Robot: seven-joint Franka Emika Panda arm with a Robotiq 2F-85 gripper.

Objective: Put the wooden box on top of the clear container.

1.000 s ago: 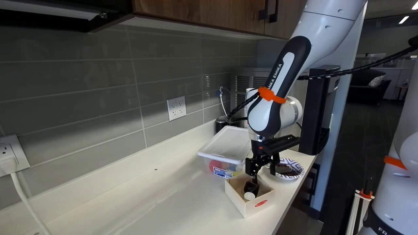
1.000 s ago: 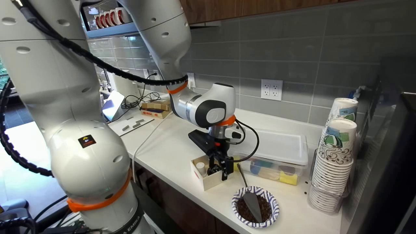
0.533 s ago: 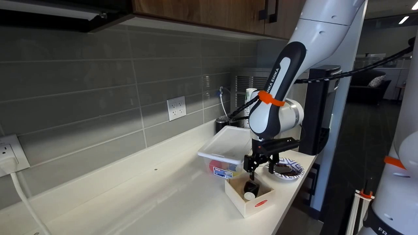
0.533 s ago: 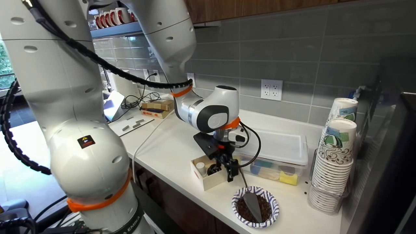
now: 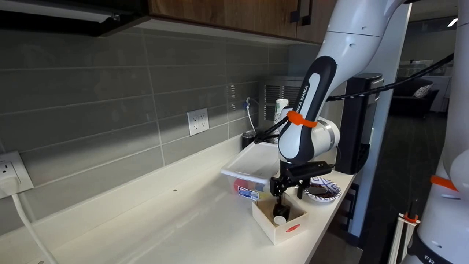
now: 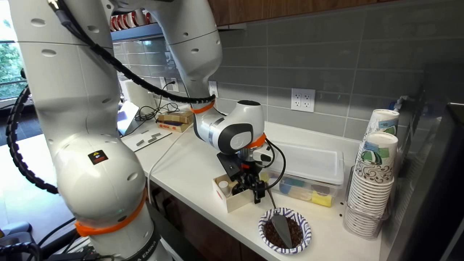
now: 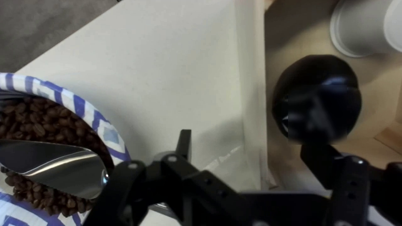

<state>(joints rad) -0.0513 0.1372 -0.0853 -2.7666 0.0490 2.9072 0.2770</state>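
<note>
The pale wooden box [image 5: 273,229] stands on the counter, with a dark object [image 7: 317,97] and a white cylinder [image 7: 364,28] inside. It also shows in an exterior view [image 6: 239,203] and the wrist view [image 7: 252,94]. The clear container [image 5: 253,161] with its white lid stands close behind the box; it also shows in an exterior view [image 6: 311,163]. My gripper [image 7: 251,146] is open and points down at the box. In the wrist view one finger is on the box's inner side and the other outside, with a side wall between them. The gripper [image 5: 290,198] holds nothing.
A patterned bowl [image 6: 264,239] of coffee beans with a metal scoop [image 6: 282,230] stands beside the box, near the counter edge. Stacked paper cups [image 6: 368,203] stand beyond the container. A tiled wall [image 5: 190,157] runs along the back and a cabinet [image 5: 234,18] hangs above.
My gripper has shifted from over the box toward its bowl-side wall, then come down slightly. The wooden box has not moved. The clear container appears shifted very slightly.
</note>
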